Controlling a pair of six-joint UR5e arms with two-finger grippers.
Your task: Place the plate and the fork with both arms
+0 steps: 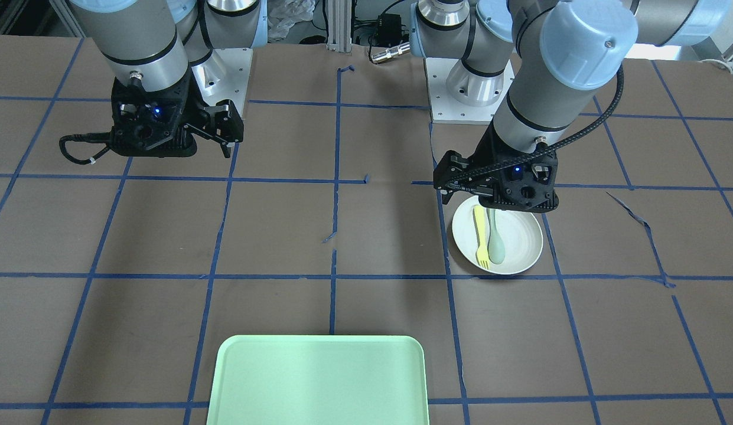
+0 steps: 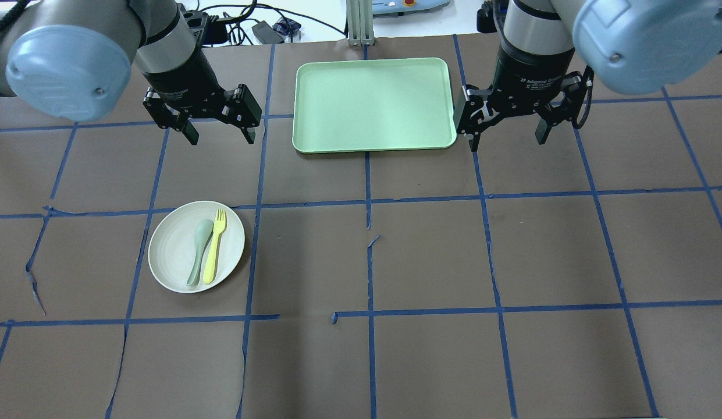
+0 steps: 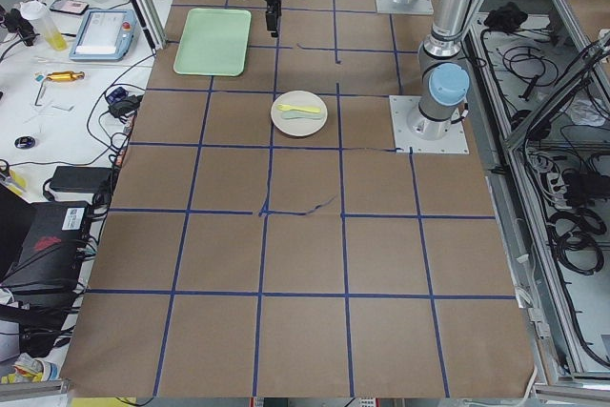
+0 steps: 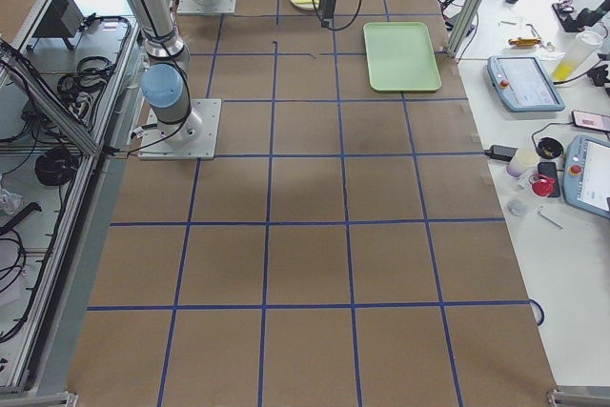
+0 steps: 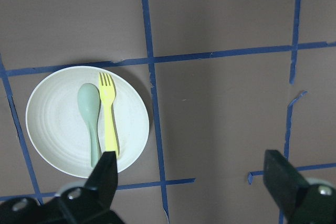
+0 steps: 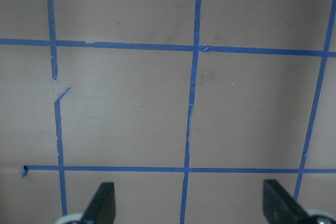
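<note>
- Off-white plate [image 2: 173, 256] is parked on the left half of the counter [image 2: 430, 250]. The yellow fork [image 2: 214, 247] is laid on it, with a grey-green spoon [image 2: 199, 247] tucked just beside it on the left.
- The fork's long axis runs near-to-far. Its tines are pointed at the far side, where the mint-green tray [image 2: 374, 105] sits in the middle with nothing put on it yet.
- The left arm [image 2: 174, 64] is hung high over the plate's part of the counter. The left jaws are spread wide and nothing is held.
- The right arm [image 2: 532, 58] is over bare counter on the right, by the tray's right edge and well apart from the plate. The right jaws are spread wide too, with nothing in them.
- What the next move probably turns on:
  - From the left wrist view, the fork is seen above and off to the left of the jaws' midpoint.
  - The gap between the jaws runs left-right, so it's already set across the fork's long axis.
  - Little wrist twist should be needed, just a shift left and a drop.
  - How far off-centre it really is can be roughly judged, since the outside views agree.
- The left arm is clearly the nearer one to both plate and fork.
- One thing to be watched: with the spoon so close, it could easily get caught by the left-hand finger.
</note>
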